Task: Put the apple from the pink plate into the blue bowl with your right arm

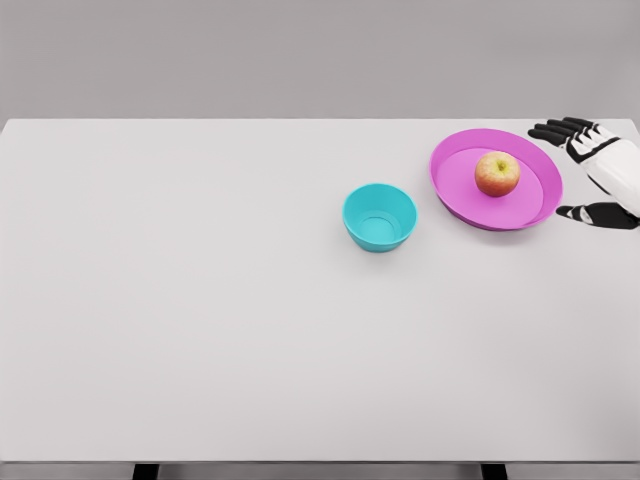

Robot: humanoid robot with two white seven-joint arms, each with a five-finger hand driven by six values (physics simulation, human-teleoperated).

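Surface (200,320) spreads white before us. Farther out sits the blue bowl (380,216); at its two o'clock the pink plate (455,180) carries the apple (497,173). At the plate's three o'clock our right hand (595,175) hovers, fingers spread, holding nothing.

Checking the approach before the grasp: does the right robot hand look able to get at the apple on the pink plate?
Probably yes. The right robot hand is open just beside the pink plate, and nothing stands between it and the apple, which sits exposed with only the plate's low rim to clear.
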